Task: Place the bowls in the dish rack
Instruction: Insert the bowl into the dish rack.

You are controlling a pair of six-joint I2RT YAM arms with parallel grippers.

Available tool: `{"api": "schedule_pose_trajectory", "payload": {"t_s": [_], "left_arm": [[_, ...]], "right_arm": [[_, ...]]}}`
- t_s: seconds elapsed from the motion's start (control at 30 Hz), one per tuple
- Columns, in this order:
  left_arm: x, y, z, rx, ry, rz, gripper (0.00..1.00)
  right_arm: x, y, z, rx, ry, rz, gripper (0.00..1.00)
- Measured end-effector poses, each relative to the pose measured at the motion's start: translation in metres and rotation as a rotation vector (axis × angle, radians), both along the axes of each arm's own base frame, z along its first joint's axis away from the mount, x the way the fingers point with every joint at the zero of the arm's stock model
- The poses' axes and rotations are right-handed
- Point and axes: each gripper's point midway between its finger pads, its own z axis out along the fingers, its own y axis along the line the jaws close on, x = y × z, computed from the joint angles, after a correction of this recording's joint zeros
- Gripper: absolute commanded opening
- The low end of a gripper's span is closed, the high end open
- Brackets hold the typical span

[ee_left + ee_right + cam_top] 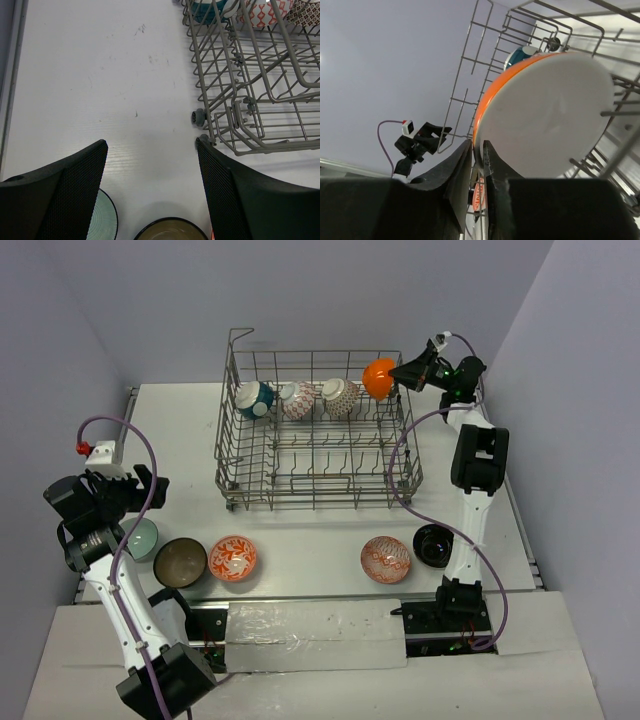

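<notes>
The dish rack [225, 455] stands at the table's middle back. Its far row holds a teal bowl [254, 399], a red-patterned bowl [297, 400], a grey-patterned bowl [340, 396] and, on edge at the right end, an orange bowl [378, 378] with a white inside [545, 110]. My right gripper [397, 373] [476, 147] pinches that bowl's rim. On the table lie a pale green bowl [143, 538], a brown bowl [181, 562], an orange-patterned bowl [233, 557], another red-patterned bowl [386, 559] and a black bowl [433, 545]. Above the left bowls my left gripper [150, 485] [151, 145] hangs open and empty.
The rack's near left corner [215, 125] lies just ahead of my left gripper's right finger. The right arm's purple cable [400, 465] loops over the rack's right side. Walls close in on both sides of the table.
</notes>
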Motion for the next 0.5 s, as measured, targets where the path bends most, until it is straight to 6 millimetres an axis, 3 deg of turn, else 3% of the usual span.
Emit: {"api": "schedule_pose_trajectory", "payload": {"t_s": [0.2,0.5], "left_arm": [[0.000,0.000,0.000,0.000,0.000,0.000,0.78],[0.000,0.000,0.000,0.001,-0.001,0.000,0.78]], "right_arm": [[-0.002,-0.004,-0.015,-0.010,0.033,0.003,0.31],[0.001,-0.011,-0.019,-0.029,0.024,-0.014,0.37]]}}
